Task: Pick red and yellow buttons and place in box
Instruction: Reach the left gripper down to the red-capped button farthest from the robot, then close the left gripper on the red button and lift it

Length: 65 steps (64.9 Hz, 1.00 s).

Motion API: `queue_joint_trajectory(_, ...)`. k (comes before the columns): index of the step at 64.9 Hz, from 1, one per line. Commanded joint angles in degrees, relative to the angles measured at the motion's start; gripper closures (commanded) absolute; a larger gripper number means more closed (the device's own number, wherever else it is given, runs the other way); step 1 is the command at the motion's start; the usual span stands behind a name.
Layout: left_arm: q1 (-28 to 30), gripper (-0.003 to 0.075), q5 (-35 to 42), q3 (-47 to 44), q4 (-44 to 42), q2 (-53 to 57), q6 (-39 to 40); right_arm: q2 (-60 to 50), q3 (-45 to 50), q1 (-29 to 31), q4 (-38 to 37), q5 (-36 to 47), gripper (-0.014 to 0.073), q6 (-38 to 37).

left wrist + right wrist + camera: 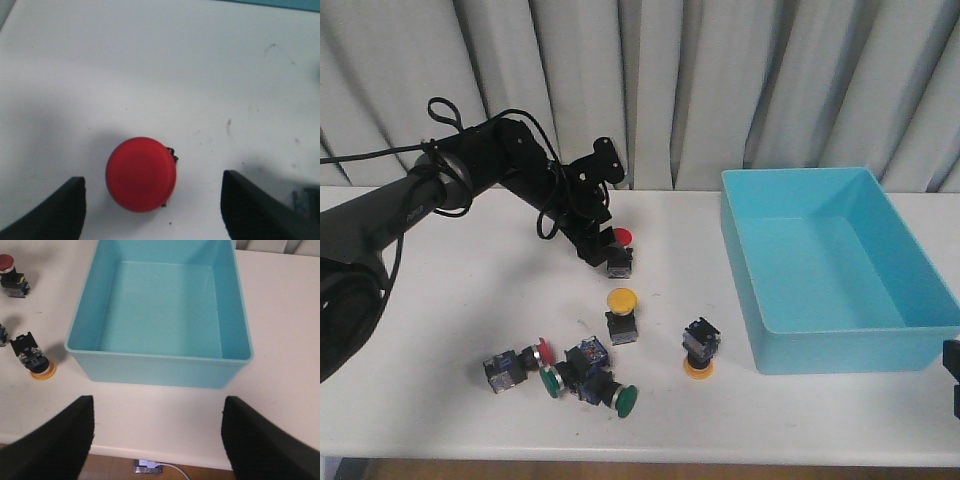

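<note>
A red button (620, 240) stands cap up on the white table, and my left gripper (603, 250) hangs right over it, open. In the left wrist view the red cap (141, 173) lies between the two spread fingers (55, 210), not touched. A yellow button (621, 303) stands in front of it. Another yellow button (699, 352) stands cap down, also in the right wrist view (34, 359). A second red button (516, 363) lies on its side at the front left. The turquoise box (790, 350) stands empty at the right. My right gripper (156, 440) is open and empty at the table's front edge before the box (160, 367).
Two green-capped switches (588, 378) lie in a cluster with the red one at the front left. The left arm and its cable reach in from the left edge. Grey curtains hang behind the table.
</note>
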State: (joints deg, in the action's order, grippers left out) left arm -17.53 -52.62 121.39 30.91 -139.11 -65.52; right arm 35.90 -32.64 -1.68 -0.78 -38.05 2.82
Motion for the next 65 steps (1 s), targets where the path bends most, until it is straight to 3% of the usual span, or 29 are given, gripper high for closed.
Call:
queue_joint_trajectory(1,-0.29,0.0179,-0.13,4.39,2.46,1.65,-0.13,0.54,-1.86,0.41,-0.22,3.82,0.0067,0.54)
queue_joint_trajectory(31,-1.45,0.0198,2.37,5.51,2.61,-1.74,-1.12,0.54,-1.86,0.41,-0.22,3.64,0.0067,0.54)
queue_joint_trajectory(65,-2.77,0.0437,6.68,5.51,2.25,-3.13,-2.57,0.54,-1.86,0.41,-0.22,3.33,0.0067,0.54)
